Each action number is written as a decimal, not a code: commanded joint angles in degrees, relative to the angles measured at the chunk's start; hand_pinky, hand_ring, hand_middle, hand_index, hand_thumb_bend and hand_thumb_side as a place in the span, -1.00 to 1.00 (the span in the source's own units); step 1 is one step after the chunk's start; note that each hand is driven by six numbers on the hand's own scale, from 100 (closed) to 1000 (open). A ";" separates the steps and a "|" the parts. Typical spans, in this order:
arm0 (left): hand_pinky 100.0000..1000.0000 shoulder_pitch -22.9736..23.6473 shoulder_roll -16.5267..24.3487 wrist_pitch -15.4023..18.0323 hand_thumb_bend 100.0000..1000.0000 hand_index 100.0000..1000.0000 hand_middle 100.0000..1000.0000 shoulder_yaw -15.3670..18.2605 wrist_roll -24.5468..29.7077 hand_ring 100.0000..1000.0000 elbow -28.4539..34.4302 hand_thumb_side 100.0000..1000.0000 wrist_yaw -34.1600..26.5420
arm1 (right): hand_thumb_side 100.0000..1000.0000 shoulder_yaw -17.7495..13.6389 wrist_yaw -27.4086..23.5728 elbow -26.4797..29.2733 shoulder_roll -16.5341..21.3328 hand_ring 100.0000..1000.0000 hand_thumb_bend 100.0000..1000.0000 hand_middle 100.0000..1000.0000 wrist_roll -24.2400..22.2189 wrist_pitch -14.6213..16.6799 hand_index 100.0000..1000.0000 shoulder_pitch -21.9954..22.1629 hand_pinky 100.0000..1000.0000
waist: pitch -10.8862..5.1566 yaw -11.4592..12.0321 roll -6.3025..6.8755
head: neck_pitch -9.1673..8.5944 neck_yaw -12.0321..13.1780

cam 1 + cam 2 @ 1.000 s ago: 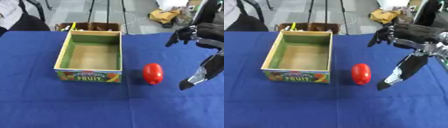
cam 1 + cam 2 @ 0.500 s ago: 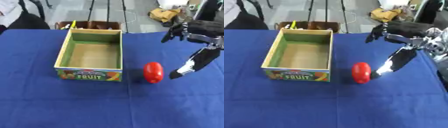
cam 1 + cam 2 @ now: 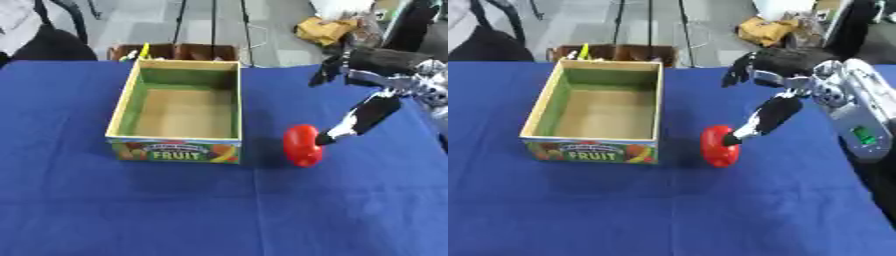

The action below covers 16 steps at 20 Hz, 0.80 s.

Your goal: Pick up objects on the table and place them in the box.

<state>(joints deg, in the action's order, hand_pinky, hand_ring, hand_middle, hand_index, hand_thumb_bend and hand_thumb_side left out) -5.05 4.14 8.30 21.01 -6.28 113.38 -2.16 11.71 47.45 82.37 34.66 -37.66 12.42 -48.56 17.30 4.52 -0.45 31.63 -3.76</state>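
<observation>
Since the earlier frames, the right robot hand [image 3: 773, 75] is being brought in from the right side toward the red object [image 3: 720, 145], and one long digit [image 3: 765, 118] is now being held down against the object's right flank, touching it or just short of touching; which of the two cannot be told. The remaining fingers are being kept spread and curled over nothing, so nothing is being grasped yet. The left robot hand is not being shown in either view.

The blue desk [image 3: 219, 210] is being left largely bare around the work. The cardboard fruit box [image 3: 179, 113] is standing open-topped to the left, with nothing visible inside it, and the red object is lying on the cloth just beside the box's near right corner, apart from it.

As a judgement, the main risk is being created by the one-sided contact: the rounded object is likely to be pushed or rolled toward the box wall instead of being enclosed, unless an opposing digit is being brought round its left side. That gap beside the box is looking wide enough for a finger. Open room is being offered in front of and to the right of the object, well away from the desk's edges.
</observation>
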 commanded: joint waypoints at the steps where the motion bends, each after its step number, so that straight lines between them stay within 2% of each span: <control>1: -0.76 -0.40 1.15 0.04 -1.00 -0.29 -0.18 -0.13 0.21 -0.78 1.21 0.54 -0.22 | 0.13 -0.23 1.16 -2.21 -0.33 0.47 0.54 0.38 -0.28 0.45 0.63 -1.71 0.09 | -1.18 0.14 0.18 | -0.32 -0.32; 2: -0.76 -0.43 1.14 0.00 -1.00 -0.29 -0.18 -0.15 0.23 -0.78 1.21 0.54 -0.23 | 0.04 -0.15 1.02 -2.93 -0.68 0.47 0.57 0.38 -0.69 0.56 0.64 -1.89 0.09 | -1.15 0.19 0.15 | -0.24 -0.34; 6: -0.76 -0.55 1.12 -0.07 -1.00 -0.29 -0.18 -0.22 0.36 -0.78 1.21 0.54 -0.25 | -0.08 -0.05 0.81 -5.15 -1.48 0.48 0.61 0.38 -2.67 0.70 0.65 -2.67 0.09 | -1.02 0.46 0.08 | 0.07 -0.41; 16: -0.76 -0.46 1.11 -0.05 -1.00 -0.29 -0.18 -0.27 0.51 -0.78 1.21 0.54 -0.26 | -0.14 0.07 0.92 -6.09 -2.10 0.49 0.63 0.41 -4.46 1.26 0.67 -2.83 0.10 | -0.96 0.39 0.21 | -0.84 -2.53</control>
<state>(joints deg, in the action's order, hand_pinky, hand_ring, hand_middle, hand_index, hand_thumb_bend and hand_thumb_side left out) -5.08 4.13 8.10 20.73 -6.02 113.38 -2.40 12.04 47.89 75.92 31.85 -41.83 13.58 -50.00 17.30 4.96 -0.42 31.47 -5.99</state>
